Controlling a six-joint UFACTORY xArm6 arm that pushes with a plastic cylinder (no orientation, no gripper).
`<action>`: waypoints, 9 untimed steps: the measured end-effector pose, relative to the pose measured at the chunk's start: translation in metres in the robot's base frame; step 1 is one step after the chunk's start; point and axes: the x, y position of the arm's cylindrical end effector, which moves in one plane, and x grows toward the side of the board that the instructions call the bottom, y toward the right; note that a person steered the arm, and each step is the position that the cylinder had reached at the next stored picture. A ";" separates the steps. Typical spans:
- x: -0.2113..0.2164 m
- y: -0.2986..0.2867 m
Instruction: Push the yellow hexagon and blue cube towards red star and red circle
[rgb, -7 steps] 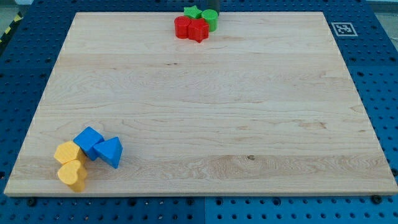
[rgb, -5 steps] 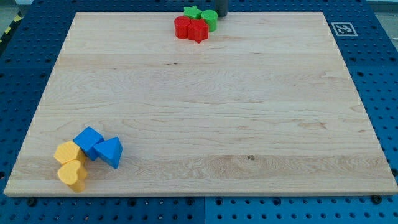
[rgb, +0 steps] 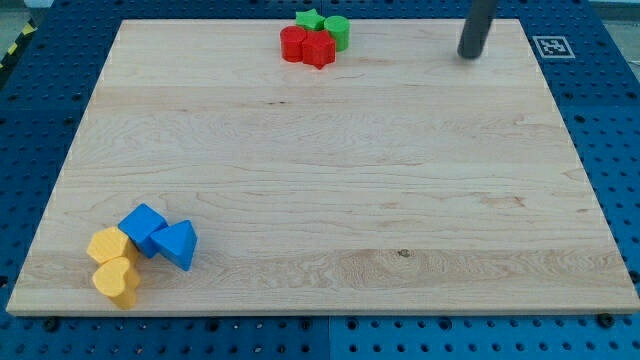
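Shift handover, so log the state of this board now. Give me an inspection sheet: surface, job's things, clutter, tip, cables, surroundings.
Surface: wooden board, flat, a small dark knot toward the view's bottom.
Job's things: yellow hexagon and blue cube touching at the view's bottom left; red circle and red star together at the view's top.
Clutter: blue triangle and yellow heart beside the bottom-left pair; green star and green circle behind the reds.
Tip: my tip at the view's top right, apart from every block.
Cables: nothing seen.
Surroundings: blue pegboard; fiducial tag on it beside the wooden board's top right corner.
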 end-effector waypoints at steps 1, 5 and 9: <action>0.063 -0.037; 0.087 -0.314; 0.199 -0.506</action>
